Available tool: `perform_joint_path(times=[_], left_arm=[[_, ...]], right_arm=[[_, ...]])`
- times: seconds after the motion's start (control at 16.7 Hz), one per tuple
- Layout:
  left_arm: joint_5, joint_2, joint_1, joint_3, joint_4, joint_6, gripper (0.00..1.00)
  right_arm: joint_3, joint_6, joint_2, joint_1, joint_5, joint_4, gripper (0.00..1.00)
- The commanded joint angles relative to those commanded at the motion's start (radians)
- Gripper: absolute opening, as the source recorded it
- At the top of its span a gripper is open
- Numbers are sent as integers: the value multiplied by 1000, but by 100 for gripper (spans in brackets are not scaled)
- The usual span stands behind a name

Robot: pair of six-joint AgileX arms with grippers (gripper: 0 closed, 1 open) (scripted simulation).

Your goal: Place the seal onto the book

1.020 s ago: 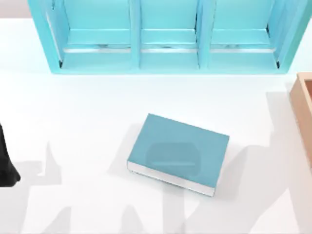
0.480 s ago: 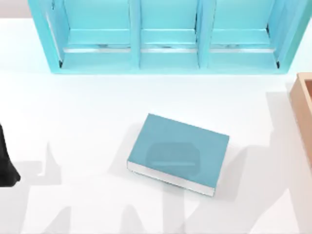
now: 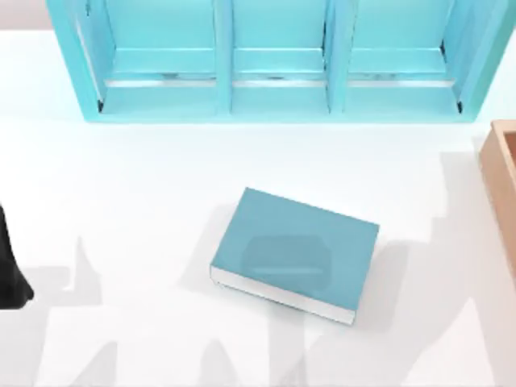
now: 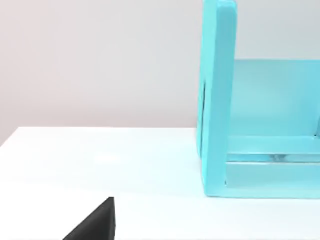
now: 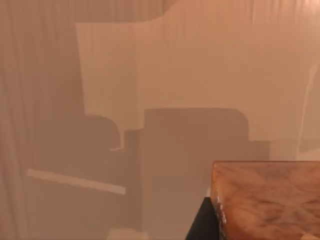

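The book (image 3: 297, 251), teal-blue with white page edges, lies flat in the middle of the table, with nothing on its cover. In the right wrist view an orange-tan block, the seal (image 5: 267, 200), looms close, and a dark part of my right gripper (image 5: 202, 222) sits against its side. Tan wooden surfaces with shadows lie behind it. Whether the seal is held I cannot tell. My left arm (image 3: 8, 274) is parked at the table's left edge, and a dark tip of my left gripper (image 4: 95, 225) shows above the white table.
A big light-blue compartment shelf (image 3: 274, 101) stands along the back of the table. A tan wooden box (image 3: 501, 189) sits at the right edge. White tabletop surrounds the book on all sides.
The book and my left arm have not moved. The arm shadow on the table to the right of the book has shifted and changed shape.
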Motion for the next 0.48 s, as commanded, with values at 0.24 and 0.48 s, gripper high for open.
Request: perform_joint_path(times=[0.24, 0.48], left_arm=[[0, 0, 0, 0, 0, 0, 100], [0, 0, 0, 0, 0, 0, 100]], right_arm=[[119, 113, -75, 105, 11, -126, 0], [251, 253, -115, 264, 7, -309, 0]])
